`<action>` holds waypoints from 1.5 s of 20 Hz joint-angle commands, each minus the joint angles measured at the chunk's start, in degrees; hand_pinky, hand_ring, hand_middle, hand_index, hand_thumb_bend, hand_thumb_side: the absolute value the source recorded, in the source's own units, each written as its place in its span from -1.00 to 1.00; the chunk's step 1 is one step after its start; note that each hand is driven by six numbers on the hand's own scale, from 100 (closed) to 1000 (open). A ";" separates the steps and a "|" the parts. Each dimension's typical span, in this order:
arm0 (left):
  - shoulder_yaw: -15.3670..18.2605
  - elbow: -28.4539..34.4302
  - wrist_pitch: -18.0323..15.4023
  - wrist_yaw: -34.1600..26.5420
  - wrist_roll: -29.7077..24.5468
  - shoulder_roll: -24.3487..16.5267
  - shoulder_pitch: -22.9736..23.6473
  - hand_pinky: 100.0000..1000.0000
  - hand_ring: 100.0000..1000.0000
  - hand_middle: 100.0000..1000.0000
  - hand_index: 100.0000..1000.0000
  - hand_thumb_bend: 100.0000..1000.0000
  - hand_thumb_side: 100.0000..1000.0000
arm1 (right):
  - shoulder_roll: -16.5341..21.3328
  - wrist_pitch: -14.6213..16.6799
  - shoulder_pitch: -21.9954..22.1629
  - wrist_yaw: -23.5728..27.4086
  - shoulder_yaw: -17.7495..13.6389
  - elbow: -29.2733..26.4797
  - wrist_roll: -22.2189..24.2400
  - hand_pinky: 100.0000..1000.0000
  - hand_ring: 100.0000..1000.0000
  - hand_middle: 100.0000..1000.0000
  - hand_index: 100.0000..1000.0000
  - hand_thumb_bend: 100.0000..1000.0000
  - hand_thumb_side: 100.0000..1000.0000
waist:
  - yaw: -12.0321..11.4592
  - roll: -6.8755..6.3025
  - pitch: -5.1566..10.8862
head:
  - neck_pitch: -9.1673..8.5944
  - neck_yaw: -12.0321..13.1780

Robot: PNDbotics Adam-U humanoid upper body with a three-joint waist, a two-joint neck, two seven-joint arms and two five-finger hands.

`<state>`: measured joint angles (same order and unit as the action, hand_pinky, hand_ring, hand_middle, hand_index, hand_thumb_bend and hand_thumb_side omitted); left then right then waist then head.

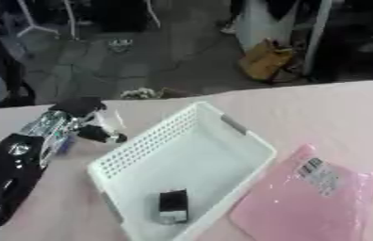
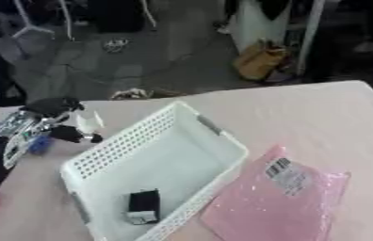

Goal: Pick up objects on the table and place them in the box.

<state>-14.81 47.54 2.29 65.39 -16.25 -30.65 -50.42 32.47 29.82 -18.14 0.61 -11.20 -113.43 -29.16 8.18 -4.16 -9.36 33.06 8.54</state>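
A white perforated basket (image 1: 222, 141) lies askew in the middle of the pink table (image 1: 321, 108). A small black block with a pale end (image 1: 173, 206) rests on its floor near the front. My left hand (image 1: 83, 117) comes in from the left and hovers just outside the basket's left rim. A small pale thing (image 2: 87, 121) shows at the hand, and I cannot make out whether it is held. A bit of blue (image 2: 38, 144) shows under the wrist. A flat pink packet with a barcode label (image 1: 309, 197) lies to the right of the basket, touching its rim.
The table's far edge runs behind the basket. Beyond it are a grey floor, a brown bag (image 1: 264, 60) and stand legs. Bare pink tabletop lies at the far right.
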 commanded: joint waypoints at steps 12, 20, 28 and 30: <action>2.40 -1.74 -0.35 0.29 -2.49 -0.23 -2.68 1.00 1.00 1.00 1.00 0.75 0.80 | 0.70 0.18 -0.68 0.04 -0.09 -1.16 -0.02 0.54 0.64 0.46 0.52 -1.00 1.00 | 0.13 1.13 -1.14 | -0.55 2.42; 3.99 -3.35 0.53 2.34 -0.81 0.61 -3.48 1.00 1.00 1.00 1.00 0.74 0.82 | 0.48 0.01 -0.26 -0.16 -0.11 -1.16 -0.28 0.54 0.64 0.46 0.51 -1.00 1.00 | 0.74 1.46 -1.47 | -1.13 3.02; 5.89 -4.74 1.86 3.07 2.68 1.38 -5.49 1.00 1.00 1.00 1.00 0.77 0.81 | 0.18 -0.22 -0.29 -0.31 0.11 -1.16 -0.13 0.54 0.64 0.46 0.48 -1.00 1.00 | 0.94 1.51 -2.04 | -2.13 3.31; 6.17 -5.11 2.04 3.56 2.93 1.34 -5.89 1.00 1.00 1.00 1.00 0.77 0.81 | 0.17 -0.25 -0.26 -0.33 0.13 -1.16 -0.05 0.54 0.64 0.46 0.48 -1.00 1.00 | 1.10 1.46 -2.14 | -2.13 3.38</action>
<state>-9.41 42.13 4.21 68.49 -13.79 -28.20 -54.63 31.72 29.69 -18.06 0.55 -10.89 -113.43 -29.26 9.25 -3.66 -11.44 31.57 11.69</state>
